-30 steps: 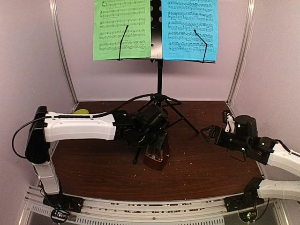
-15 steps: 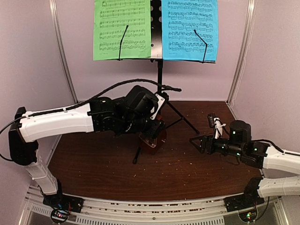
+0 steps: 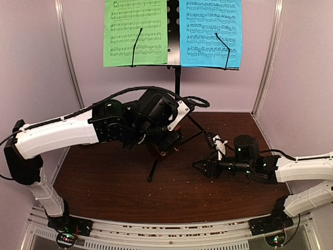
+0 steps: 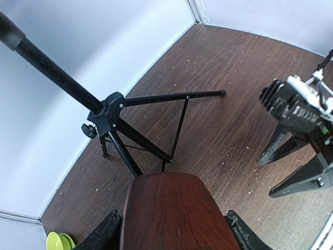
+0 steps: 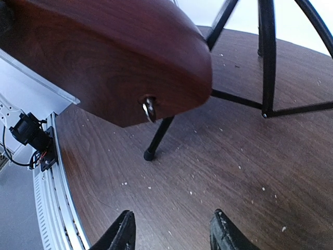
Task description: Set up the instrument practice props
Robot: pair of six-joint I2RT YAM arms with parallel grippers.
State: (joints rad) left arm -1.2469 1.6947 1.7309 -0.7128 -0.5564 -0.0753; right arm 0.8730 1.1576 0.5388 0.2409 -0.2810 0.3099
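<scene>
Green sheet point(image 3: 135, 34) and blue sheet point(image 3: 210, 34) already sit on the music stand point(image 3: 177, 83). The metronome point(image 4: 174, 213) hangs above the table by the tripod legs, clamped in the left gripper point(image 4: 174, 234). The right gripper point(image 5: 173, 229), half-open and empty, faces its side key point(image 5: 149, 108), apparently to wind it. Setting it down remains.

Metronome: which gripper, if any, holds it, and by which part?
The left gripper holds the metronome, its fingers pressing two opposite sides of the wooden body. The right gripper holds nothing.
</scene>
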